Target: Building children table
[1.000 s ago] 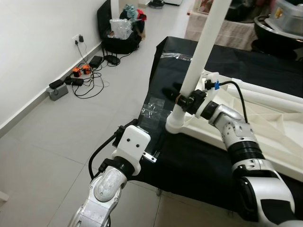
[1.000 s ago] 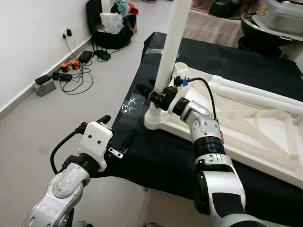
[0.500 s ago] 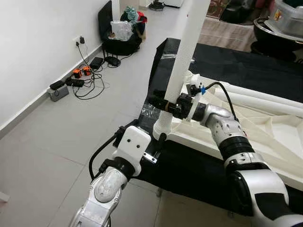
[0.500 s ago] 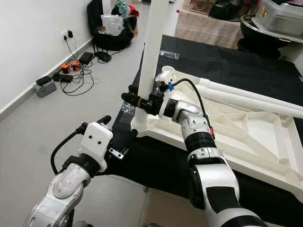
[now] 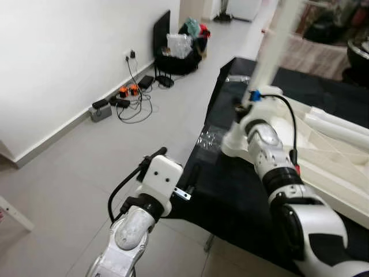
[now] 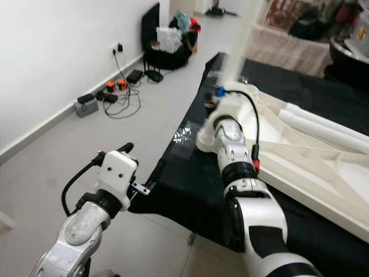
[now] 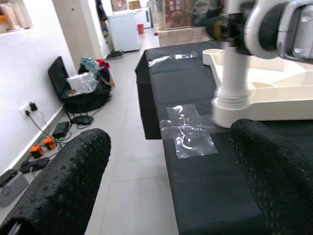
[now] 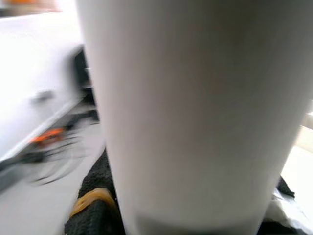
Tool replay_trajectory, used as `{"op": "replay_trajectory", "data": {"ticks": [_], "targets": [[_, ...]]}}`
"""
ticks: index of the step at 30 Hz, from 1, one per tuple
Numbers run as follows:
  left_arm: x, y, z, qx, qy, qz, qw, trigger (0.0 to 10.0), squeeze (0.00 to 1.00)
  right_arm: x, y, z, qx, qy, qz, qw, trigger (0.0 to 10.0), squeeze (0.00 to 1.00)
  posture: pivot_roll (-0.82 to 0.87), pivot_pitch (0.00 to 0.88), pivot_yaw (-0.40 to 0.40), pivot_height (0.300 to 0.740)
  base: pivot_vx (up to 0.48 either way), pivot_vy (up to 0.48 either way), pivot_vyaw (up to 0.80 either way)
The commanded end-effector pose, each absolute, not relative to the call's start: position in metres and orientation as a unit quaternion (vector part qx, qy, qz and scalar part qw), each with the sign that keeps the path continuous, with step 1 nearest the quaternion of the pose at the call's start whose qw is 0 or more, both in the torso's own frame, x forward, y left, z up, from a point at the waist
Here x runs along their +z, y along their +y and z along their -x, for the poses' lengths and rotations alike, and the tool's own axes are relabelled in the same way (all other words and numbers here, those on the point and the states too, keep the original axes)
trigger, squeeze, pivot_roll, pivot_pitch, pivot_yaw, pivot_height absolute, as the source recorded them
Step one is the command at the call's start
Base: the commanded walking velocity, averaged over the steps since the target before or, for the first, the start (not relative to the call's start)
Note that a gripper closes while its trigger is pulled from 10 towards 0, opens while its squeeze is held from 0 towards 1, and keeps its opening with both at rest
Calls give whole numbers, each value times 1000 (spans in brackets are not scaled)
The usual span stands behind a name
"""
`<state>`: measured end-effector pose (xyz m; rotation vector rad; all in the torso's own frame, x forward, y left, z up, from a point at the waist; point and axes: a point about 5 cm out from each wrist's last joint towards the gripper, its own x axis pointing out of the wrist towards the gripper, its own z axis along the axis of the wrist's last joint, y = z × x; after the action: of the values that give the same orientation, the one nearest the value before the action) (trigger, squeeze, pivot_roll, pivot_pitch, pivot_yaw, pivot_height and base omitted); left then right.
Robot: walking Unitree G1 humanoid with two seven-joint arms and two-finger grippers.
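- The step in hand looks like fitting a leg (image 7: pixel 234 58) into the corner socket (image 7: pixel 233 108) of the upturned white tabletop (image 5: pixel 340 151), which lies on a black cloth (image 7: pixel 200 161).
- The right gripper (image 5: pixel 241 111) is up against the leg just above the socket. In the right wrist view the white tube sits squarely between its black fingers (image 8: pixel 95 215), very close, so the jaws seem closed around the leg, though blur keeps the contact from being sure.
- The leg stands upright, its foot in the socket collar; I cannot tell whether it is fully seated.
- The left gripper (image 7: pixel 171 181) hangs off the near edge of the cloth with jaws wide apart and nothing between them. The socket and a patch of clear tape (image 7: pixel 187 129) lie ahead of the fingers, well apart from them.
- Next, I judge, the leg needs pressing or twisting straight down until it seats. The left gripper could steady the tabletop near the corner.
- No brand, label or legible writing shows on the table parts. A reddish poster (image 7: pixel 177 11) far behind is too small to read.
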<state>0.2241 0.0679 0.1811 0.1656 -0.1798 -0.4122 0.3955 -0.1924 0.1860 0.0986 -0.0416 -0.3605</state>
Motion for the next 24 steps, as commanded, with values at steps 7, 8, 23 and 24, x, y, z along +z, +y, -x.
{"op": "replay_trajectory", "data": {"ticks": [7, 8, 23, 24], "targets": [[180, 66, -225, -208, -87, -87, 970, 10000, 0, 160, -178, -384, -223, 53, -51, 972, 10000, 0, 83, 69, -116, 740, 0, 0, 0], [180, 66, -225, -208, -87, -87, 970, 10000, 0, 160, -178, -384, -223, 53, -51, 972, 10000, 0, 83, 69, -116, 740, 0, 0, 0], [179, 65, -224, -211, -84, -84, 970, 10000, 0, 193, -152, -402, 44, -15, -80, 996, 10000, 0, 75, 73, -117, 740, 0, 0, 0], [179, 65, -224, -211, -84, -84, 970, 10000, 0, 193, -152, -402, 44, -15, -80, 996, 10000, 0, 75, 73, -117, 740, 0, 0, 0]]}}
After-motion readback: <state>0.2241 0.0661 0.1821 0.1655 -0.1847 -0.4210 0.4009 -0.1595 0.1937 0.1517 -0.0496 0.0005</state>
